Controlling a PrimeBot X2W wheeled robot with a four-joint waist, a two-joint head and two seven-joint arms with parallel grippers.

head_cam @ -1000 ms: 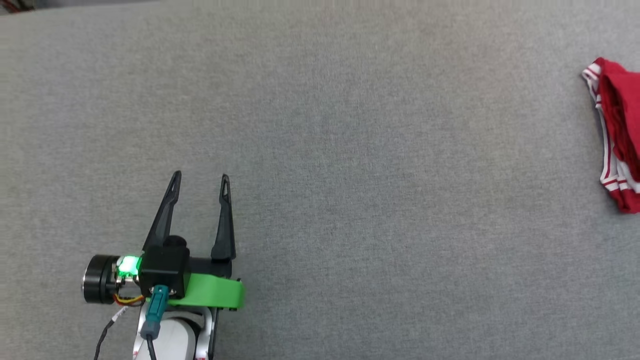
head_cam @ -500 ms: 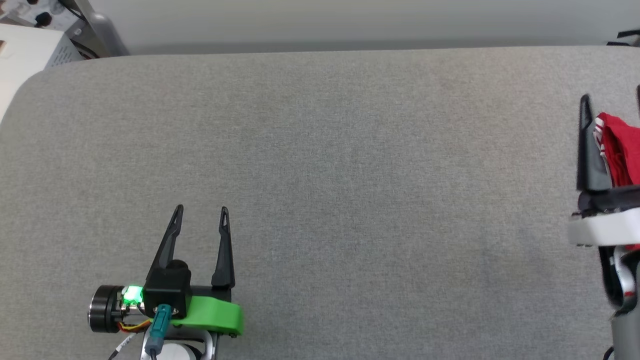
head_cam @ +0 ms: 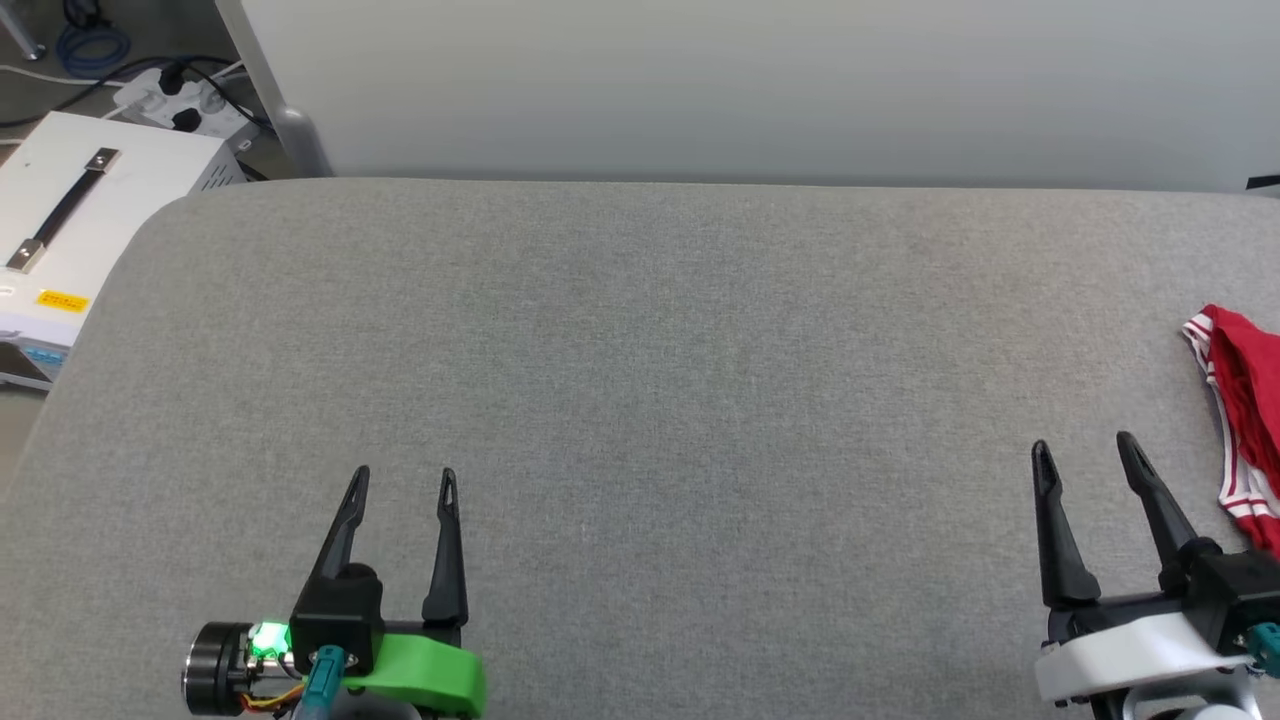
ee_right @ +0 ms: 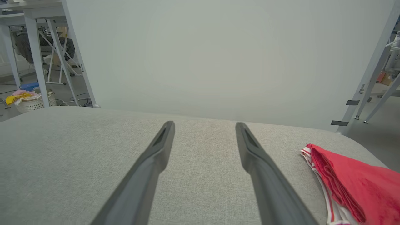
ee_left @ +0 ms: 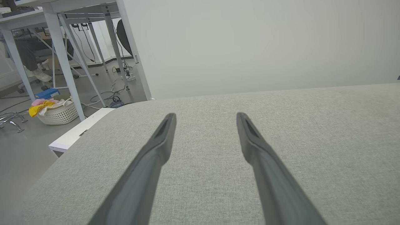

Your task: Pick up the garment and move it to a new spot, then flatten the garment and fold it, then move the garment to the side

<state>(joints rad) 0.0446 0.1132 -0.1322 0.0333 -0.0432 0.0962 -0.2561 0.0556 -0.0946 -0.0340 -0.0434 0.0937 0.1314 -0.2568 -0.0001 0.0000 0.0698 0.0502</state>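
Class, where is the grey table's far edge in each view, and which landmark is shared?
Head view: far edge crosses the upper quarter.
Left wrist view: far edge above mid-height, rising rightward.
Right wrist view: far edge near mid-height, dropping rightward.
Shared landmark: pale wall behind it.

garment (head_cam: 1250,390) partly beyond the right edge, perhaps most of it

Surface: grey fabric tabletop (head_cam: 640,400) with rounded corners, evenly lit.
Far side: plain pale wall panel (head_cam: 700,80).
Far left: white box (head_cam: 90,200) with a black handle, power strip (head_cam: 170,95), grey floor (ee_left: 18,162).
Left, beyond: white-legged tables (ee_left: 63,62), pale basket (ee_left: 59,115) holding yellow and pink cloth.
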